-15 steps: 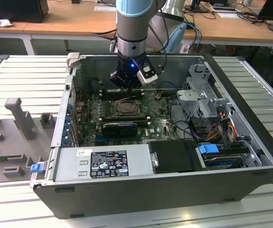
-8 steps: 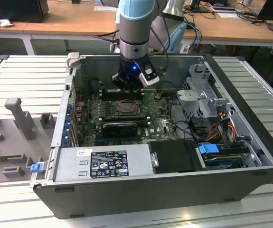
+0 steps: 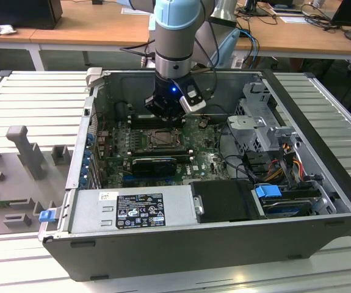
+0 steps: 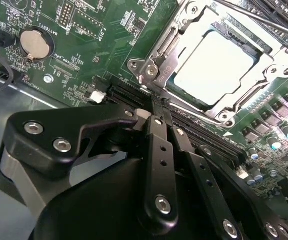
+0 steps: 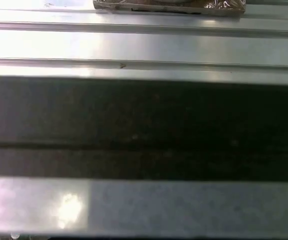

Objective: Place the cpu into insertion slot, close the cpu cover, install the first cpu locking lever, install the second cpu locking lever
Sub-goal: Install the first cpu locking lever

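Observation:
The cpu (image 4: 213,67) lies flat in the insertion slot (image 3: 162,139), its silver face showing through the window of the cpu cover (image 4: 170,64), which is folded down over it. My gripper (image 4: 158,103) is shut, its two black fingers (image 4: 155,150) pressed together with nothing between them. Its tips sit at the socket's corner, by the end of a thin locking lever (image 4: 194,111) that runs along the socket's near edge. A second lever rod (image 4: 249,20) runs along the far edge. In the exterior view my gripper (image 3: 163,113) hangs just above the socket, inside the open computer case.
Long black memory slots (image 4: 209,135) lie beside the socket, under my fingers. A black card (image 3: 155,164), the power supply (image 3: 132,210) and drive cages with cables (image 3: 267,131) crowd the case. The first wrist view looks onto grey ribbed metal (image 5: 144,45) with a dark band.

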Tool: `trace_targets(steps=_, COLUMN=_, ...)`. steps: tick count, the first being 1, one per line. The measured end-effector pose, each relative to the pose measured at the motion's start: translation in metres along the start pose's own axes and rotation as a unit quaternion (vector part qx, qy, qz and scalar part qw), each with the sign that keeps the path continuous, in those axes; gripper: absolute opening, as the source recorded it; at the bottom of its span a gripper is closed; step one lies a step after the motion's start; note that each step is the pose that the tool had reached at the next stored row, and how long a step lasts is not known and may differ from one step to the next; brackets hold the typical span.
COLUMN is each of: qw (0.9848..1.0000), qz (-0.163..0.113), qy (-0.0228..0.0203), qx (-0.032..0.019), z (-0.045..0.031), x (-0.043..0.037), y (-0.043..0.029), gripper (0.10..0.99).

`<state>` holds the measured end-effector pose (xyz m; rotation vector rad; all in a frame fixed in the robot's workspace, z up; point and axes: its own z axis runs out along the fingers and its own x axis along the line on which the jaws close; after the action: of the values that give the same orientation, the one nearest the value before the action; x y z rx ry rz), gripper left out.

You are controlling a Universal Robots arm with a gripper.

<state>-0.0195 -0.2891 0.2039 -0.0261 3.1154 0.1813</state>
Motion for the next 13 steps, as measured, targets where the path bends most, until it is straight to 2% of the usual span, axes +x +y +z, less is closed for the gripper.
trace_targets(steps=6, qw=1.0, qz=-0.001, qy=0.0, qx=0.0023, z=0.0004, x=-0.0001, y=0.0, gripper=0.106)
trace_targets(steps=11, qw=1.0, qz=-0.001, qy=-0.0001, qx=0.0024, z=-0.003, x=-0.0002, y=0.0004, gripper=0.106)
trace_targets(steps=13, qw=1.0, qz=-0.001, qy=0.0, qx=0.0053, z=-0.0023, x=-0.0001, y=0.0003, gripper=0.106)
